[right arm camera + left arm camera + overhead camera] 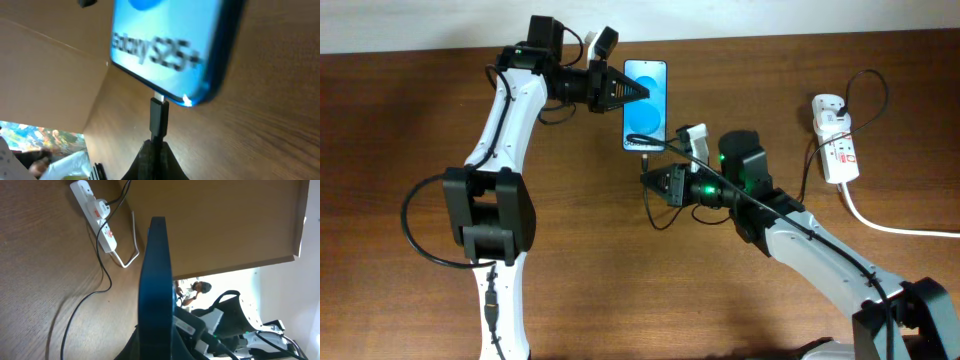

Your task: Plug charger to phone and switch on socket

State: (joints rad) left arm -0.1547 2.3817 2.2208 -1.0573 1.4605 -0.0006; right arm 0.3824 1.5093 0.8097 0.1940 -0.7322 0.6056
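Note:
The phone (646,104) with a bright blue screen is held up above the table at the back centre. My left gripper (638,91) is shut on the phone's left edge; the left wrist view shows the phone edge-on (155,285) between the fingers. My right gripper (649,178) is shut on the black plug of the charger (159,118), whose metal tip touches the port in the phone's bottom edge (165,55). The charger cable (810,165) runs right to the white socket (835,137), where it is plugged in.
The socket's thick white cord (895,226) trails off the right side. In the left wrist view the socket (95,215) lies far left with the black cable (85,300) curving across the wooden table.

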